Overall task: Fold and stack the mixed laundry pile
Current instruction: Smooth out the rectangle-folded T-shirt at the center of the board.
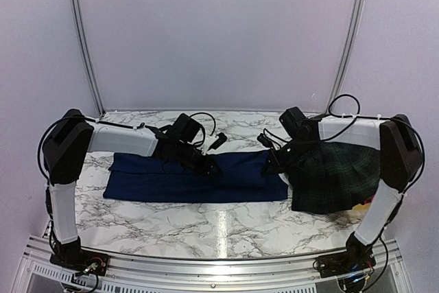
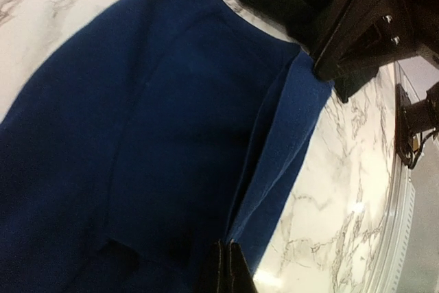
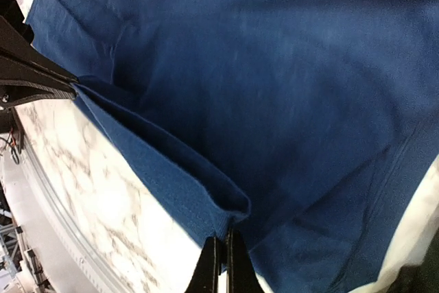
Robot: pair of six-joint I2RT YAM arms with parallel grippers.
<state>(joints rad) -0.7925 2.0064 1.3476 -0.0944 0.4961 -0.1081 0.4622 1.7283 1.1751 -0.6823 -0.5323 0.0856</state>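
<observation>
Pinching confirmed: folded edge of plain navy-blue cloth (image 1: 199, 184) is clamped by left gripper (image 2: 228, 271) and right gripper (image 3: 221, 265); dark green-and-navy plaid garment (image 1: 337, 176) right of it, partly occluded.

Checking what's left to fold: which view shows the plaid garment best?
Top external: nearly the whole plaid garment shows, bunched on the right. Left wrist catches only a dark green corner; right wrist, nothing clear.

A marble table (image 1: 206, 228) with a ribbed metal rail (image 1: 206, 265) along its near edge stands before a white backdrop (image 1: 219, 32) framed by two curved poles (image 1: 82, 39), with a yellow sliver (image 1: 368, 203), perhaps a tub, at its right edge.
</observation>
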